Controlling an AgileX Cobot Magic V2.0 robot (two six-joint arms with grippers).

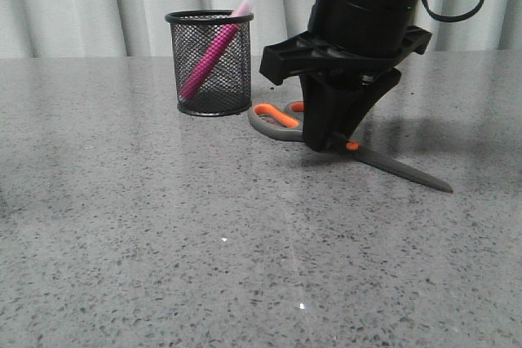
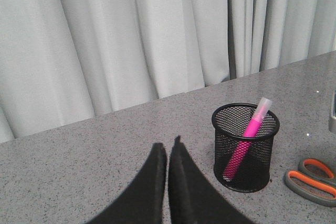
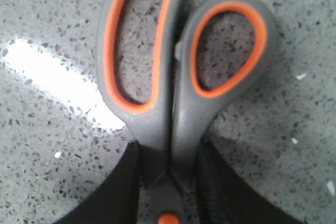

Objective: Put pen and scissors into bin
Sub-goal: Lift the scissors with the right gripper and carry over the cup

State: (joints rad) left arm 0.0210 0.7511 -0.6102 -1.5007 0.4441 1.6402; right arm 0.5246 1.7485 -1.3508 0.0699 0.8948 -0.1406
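Pen point(image 1: 210, 53): already in the bin point(image 1: 210, 95), leaning, whitish cap poking above the rim; same in the left wrist view.
Scissors point(image 1: 391, 165): flat on the table point(image 1: 163, 234), blades shut, just beside the bin and not touching it.
Long axis: handle loops toward the bin, blade tip pointing away and toward the camera side, on a diagonal across the table.
Right hand point(image 1: 330, 146): lowered straight over the scissors at the neck, between the loops and the orange pivot dot.
Right hand state: fingers point(image 3: 118, 192) straddling the grey shanks on both sides, pressed against them; clamped.
Left hand point(image 2: 168, 148): fingers together, holding nothing, raised and well apart from the scissors, bin ahead of it.
Nearer arm: right, by far; directly on the scissors.
Step judged: pen done; scissors still to go, grasp at the neck under way.
Relation that matters: bin lying off the handle end of the scissors, so a lift would need the blades tipped down before lowering in.
Risk judged: long blades swinging under a grip near the pivot; light mesh bin easily knocked.
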